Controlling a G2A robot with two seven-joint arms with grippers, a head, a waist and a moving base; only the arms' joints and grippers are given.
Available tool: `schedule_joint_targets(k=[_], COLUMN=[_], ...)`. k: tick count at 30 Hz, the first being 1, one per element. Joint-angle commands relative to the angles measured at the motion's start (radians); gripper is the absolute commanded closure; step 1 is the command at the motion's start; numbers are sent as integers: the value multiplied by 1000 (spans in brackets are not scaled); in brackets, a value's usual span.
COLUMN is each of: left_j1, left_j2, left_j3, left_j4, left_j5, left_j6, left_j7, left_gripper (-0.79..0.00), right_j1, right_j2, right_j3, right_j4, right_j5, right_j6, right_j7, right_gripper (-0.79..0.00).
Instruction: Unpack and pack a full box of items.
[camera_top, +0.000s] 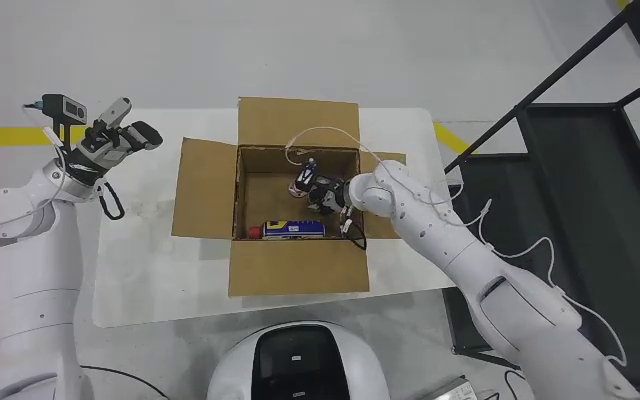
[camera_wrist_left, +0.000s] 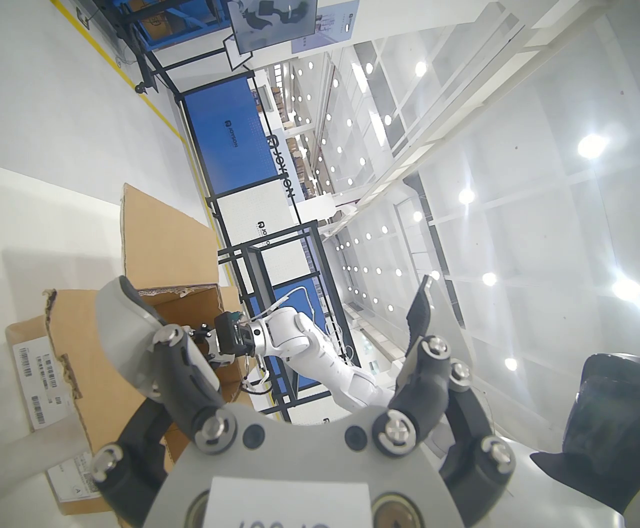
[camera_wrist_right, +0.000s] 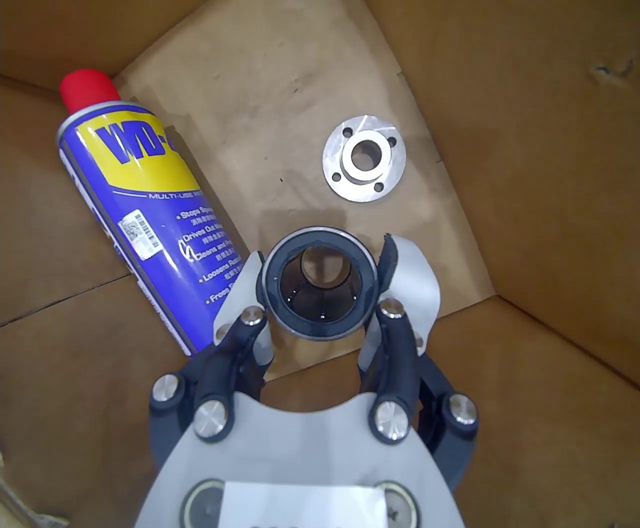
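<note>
Quick rundown for you. The cardboard box (camera_top: 300, 268) sits open in the middle of the white tabletop (camera_top: 140, 260), all four flaps folded out. Your right arm (camera_top: 440, 235) reaches down inside it, toward the far right part of the floor.

In the right wrist view the right jaws are opening around a short metal bearing (camera_wrist_right: 320, 327) with a black end ring, one pad on each side of its round body. You look straight down its bore onto the box floor (camera_wrist_right: 260, 100). Whether it's touching the cardboard or hanging just above it, I can't tell.

Two more things are in the box with it. A blue and yellow spray can (camera_wrist_right: 135, 200) with a red cap lies on its side. From the top view it runs along the wall nearest the robot, cap pointing to the robot's left. A round metal flange (camera_wrist_right: 363, 158) with a raised hub and small bolt holes lies flat on the floor. It's apart from the can and near the bearing, not touching either.

Your left arm (camera_top: 45, 190) is well off to the left, at the tabletop's left edge, away from the box. The left jaws are spread wide with nothing between them, aimed slightly upward.
</note>
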Motion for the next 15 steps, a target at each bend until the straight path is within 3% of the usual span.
schedule_joint_targets(k=[1,8,15], left_j1=[0,27,31], left_j2=[0,1,13], left_j3=[0,11,17], left_j4=[0,-20,67], left_j5=[0,10,49], left_j6=[0,10,-5], left_j7=[0,33,20], left_gripper=[-785,-785,-785], right_j1=[7,-23,-190], right_j2=[-3,28,113], right_j3=[4,81,272], right_j4=[5,-104,-429], right_j5=[8,66,247], right_j6=[-10,-156,-242], right_j7=[-14,-45,97], right_gripper=[-785,-785,-785])
